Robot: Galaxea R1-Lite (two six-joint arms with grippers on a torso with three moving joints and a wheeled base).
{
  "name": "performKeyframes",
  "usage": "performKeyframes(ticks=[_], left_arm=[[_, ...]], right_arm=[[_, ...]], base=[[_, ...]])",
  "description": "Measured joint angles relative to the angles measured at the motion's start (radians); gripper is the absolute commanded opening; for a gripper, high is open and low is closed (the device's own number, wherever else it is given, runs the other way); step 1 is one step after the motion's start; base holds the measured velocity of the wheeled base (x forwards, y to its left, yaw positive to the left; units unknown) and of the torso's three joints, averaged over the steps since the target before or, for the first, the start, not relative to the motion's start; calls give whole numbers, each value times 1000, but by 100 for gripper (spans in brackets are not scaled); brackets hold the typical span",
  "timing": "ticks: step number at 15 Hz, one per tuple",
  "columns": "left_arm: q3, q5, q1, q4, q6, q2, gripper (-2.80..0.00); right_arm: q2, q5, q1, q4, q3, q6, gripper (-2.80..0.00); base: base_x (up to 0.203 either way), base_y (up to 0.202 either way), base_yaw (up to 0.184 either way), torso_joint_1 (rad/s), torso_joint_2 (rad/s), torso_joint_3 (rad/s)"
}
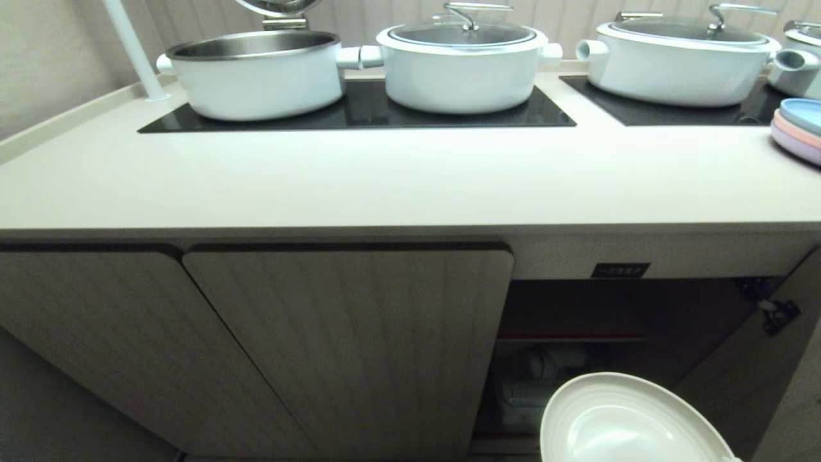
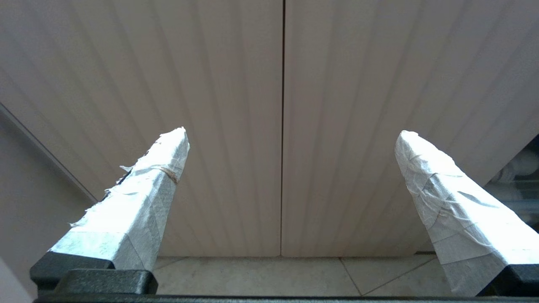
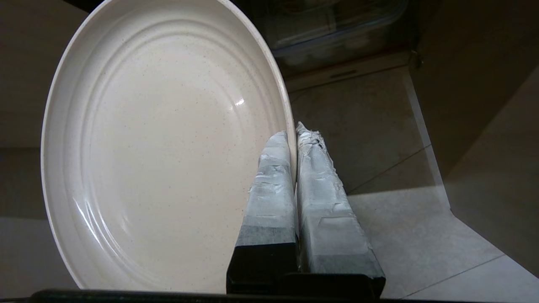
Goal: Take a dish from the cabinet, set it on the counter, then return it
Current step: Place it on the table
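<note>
The cream-white dish hangs in the air at the lower right of the head view, in front of the open cabinet and below the counter. In the right wrist view my right gripper is shut on the rim of the dish, one taped finger on each side of the edge. The gripper itself does not show in the head view. My left gripper is open and empty, facing two closed ribbed doors low over the tiled floor.
Four white pots stand on black cooktop panels at the back of the counter. Stacked pastel plates sit at its right edge. The open cabinet door stands at the right; clear containers sit inside.
</note>
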Motion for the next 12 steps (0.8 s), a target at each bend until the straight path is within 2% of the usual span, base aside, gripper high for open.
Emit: performKeyframes(ticks=[12], left_arm=[[0, 0, 0, 0, 0, 0, 0]], right_arm=[[1, -1, 0, 0, -7, -2, -280]], base=[[0, 0, 0, 250, -547, -295]])
